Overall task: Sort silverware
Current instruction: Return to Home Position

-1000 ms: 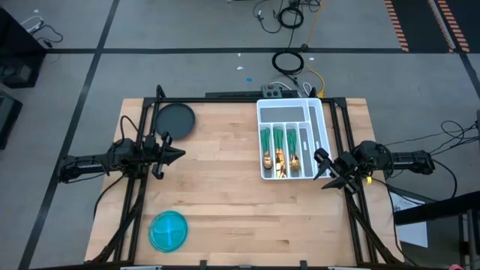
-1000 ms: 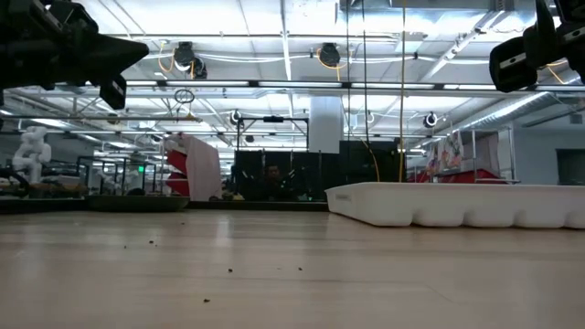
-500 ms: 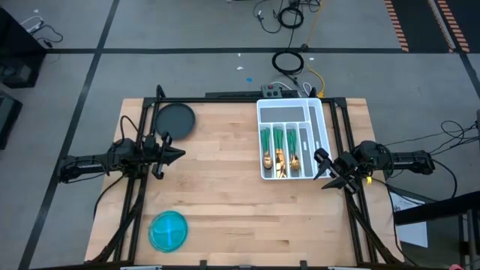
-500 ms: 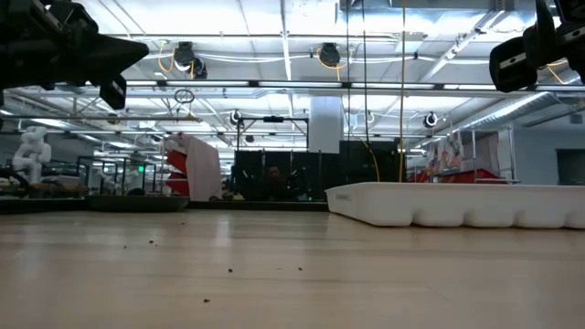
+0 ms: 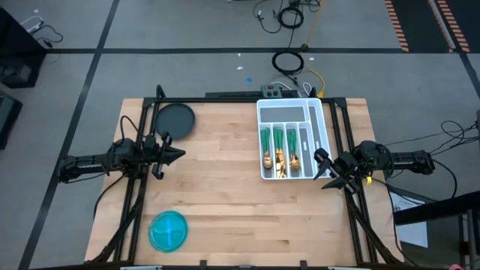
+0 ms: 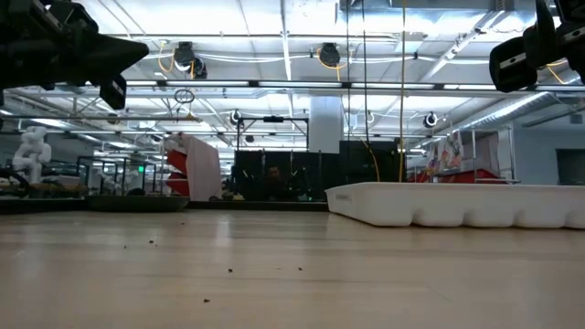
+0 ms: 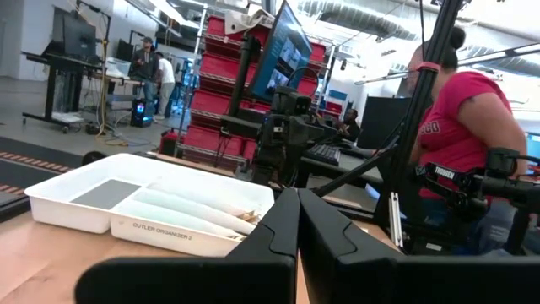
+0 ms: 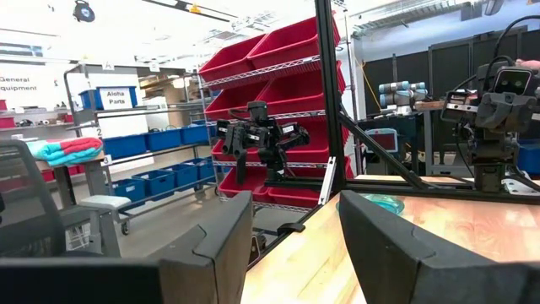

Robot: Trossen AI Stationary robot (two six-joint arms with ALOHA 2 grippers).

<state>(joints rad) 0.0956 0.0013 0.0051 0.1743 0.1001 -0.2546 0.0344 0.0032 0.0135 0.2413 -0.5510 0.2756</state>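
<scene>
Silverware lies in the tray, long axes along its slots; right jaws, open, just beside the tray; left jaws, closed, well apart.

Looks like a robotics lab in a warehouse hall. Wire shelves of red bins and blue bins. Taped concrete floor, loose cables, strip lights overhead.
</scene>
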